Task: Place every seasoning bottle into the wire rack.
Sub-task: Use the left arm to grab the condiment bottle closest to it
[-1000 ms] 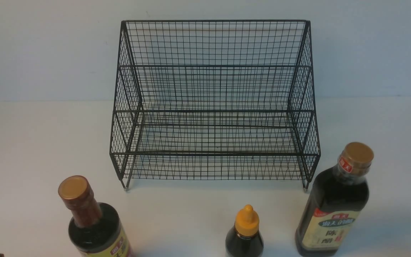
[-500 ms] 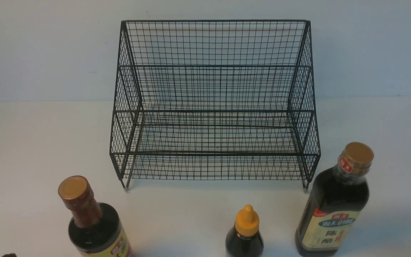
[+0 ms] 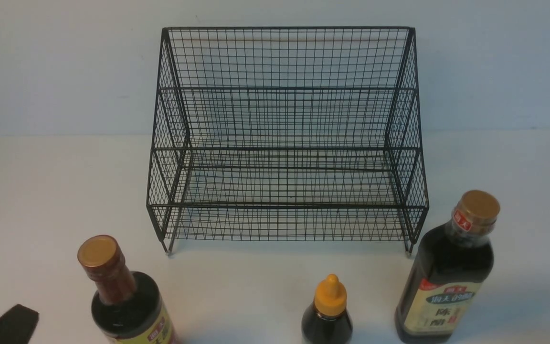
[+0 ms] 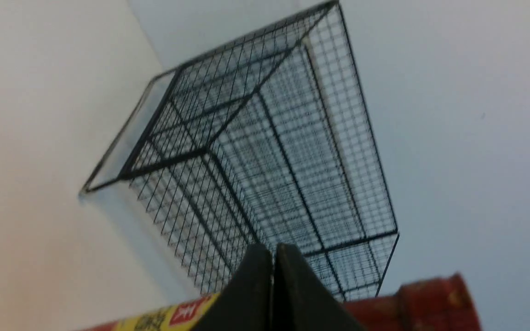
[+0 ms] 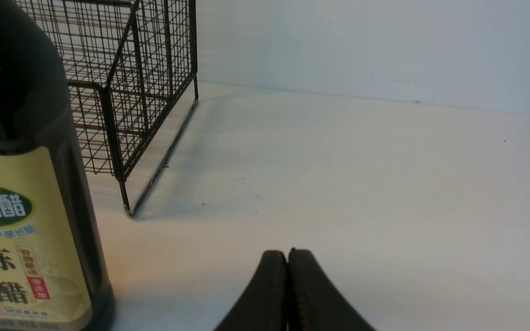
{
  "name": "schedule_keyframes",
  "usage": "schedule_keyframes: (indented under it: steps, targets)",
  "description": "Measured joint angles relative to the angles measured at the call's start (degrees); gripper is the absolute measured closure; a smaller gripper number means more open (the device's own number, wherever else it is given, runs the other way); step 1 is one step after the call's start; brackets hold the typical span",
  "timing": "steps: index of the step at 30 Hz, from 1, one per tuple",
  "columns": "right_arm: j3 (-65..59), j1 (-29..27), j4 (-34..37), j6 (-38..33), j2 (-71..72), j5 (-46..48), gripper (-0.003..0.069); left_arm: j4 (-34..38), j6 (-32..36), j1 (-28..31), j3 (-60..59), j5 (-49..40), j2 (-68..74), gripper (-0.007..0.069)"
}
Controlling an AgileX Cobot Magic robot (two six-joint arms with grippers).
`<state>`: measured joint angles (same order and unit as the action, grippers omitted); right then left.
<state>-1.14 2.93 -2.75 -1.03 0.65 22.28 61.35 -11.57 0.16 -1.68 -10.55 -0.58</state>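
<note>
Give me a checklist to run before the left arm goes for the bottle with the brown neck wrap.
1. Wire rack tiers free for bottles: ok, nothing stands on either.
2. Brown-wrapped bottle, small orange-capped bottle and gold-capped bottle upright in front of the rack: ok.
3. Left claw open for a grasp: not ok, it is shut.
4. Right claw open: not ok, it is shut and holds nothing.
5. Gap between left claw and brown-wrapped bottle: cannot tell. The left wrist view shows the bottle close behind the tips, but not whether they touch.
</note>
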Motion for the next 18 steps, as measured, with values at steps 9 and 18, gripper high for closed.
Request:
schedule_keyframes:
  steps: [9,18]
  targets:
    - [0.00,0.00,0.00,0.00,0.00,0.00,0.0673,2.32,14.80,0.00,9.43,-0.12,0.00,0.0629]
    - [0.00,0.00,0.00,0.00,0.00,0.00,0.0673,2.06,50.88,0.00,29.68,-23.19,11.67,0.0510]
